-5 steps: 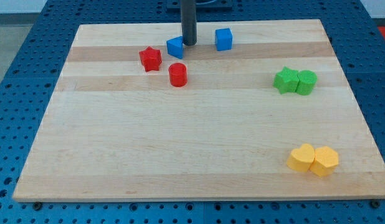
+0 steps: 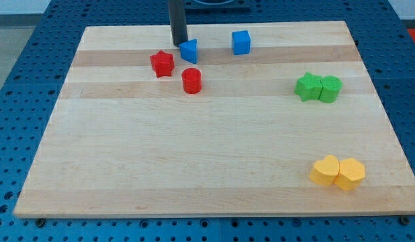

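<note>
My tip rests on the board near the view's top, just left of a blue block of unclear shape, close to it or touching its upper left corner. Below and to the left lies a red star. A red cylinder stands below the blue block. A blue cube sits farther right along the top.
A green star and a green cylinder touch each other at the right. Two yellow blocks sit together at the bottom right. The wooden board lies on a blue perforated table.
My tip has moved from the right side of the blue block to its left side. No block has visibly shifted.
</note>
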### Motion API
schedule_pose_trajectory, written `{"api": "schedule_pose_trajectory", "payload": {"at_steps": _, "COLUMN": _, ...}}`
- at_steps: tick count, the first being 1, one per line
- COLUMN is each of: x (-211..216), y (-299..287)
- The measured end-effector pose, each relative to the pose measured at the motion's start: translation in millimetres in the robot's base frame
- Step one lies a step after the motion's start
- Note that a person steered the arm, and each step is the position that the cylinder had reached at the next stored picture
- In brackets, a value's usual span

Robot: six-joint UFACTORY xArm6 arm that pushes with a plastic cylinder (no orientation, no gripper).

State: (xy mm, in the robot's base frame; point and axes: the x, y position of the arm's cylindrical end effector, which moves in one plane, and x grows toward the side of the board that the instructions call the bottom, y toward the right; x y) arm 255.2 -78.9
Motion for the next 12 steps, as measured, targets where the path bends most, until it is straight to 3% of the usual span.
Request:
{"api": "schedule_pose_trajectory", "payload": {"at_steps": 9, "x": 24.2, "y": 8.9}}
{"api": "schedule_pose_trajectory", "payload": {"at_steps": 12, "x": 14.2, "y": 14.5}}
